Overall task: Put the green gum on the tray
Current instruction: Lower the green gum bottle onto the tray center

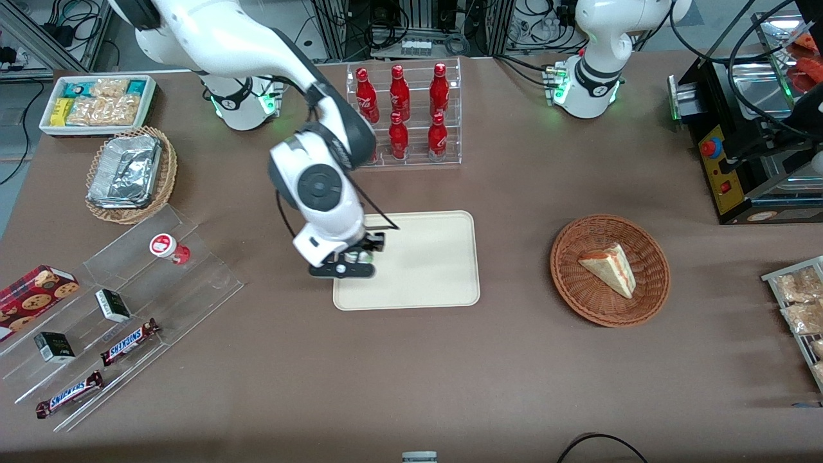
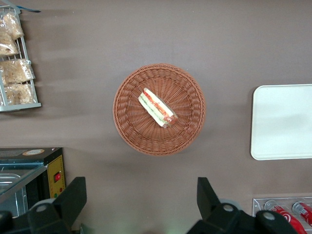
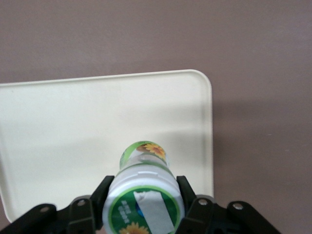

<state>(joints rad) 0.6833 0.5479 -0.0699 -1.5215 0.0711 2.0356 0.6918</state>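
- Claw [image 1: 357,259] of the right arm hung over the tray [image 1: 437,257], at the edge toward the working arm's end of the table [image 1: 411,373], its fingers [image 3: 192,204] clamped on the gum [image 3: 144,190] just under the white lid.
- Gum was held over the tray; the wrist view showed its light-green body pointing down at the cream surface, near a rounded corner.
- Step in hand, by the look of it: the placing itself, with pickup done and release not yet made.
- Next move would call for lowering until the base met the tray, then spreading the fingers without tipping the bottle.
- Front view hid most of the gum under the wrist; whether its base already touched the tray could not be told.
- Red bottle [image 1: 168,248] stood on the clear stand [image 1: 116,308], well apart.
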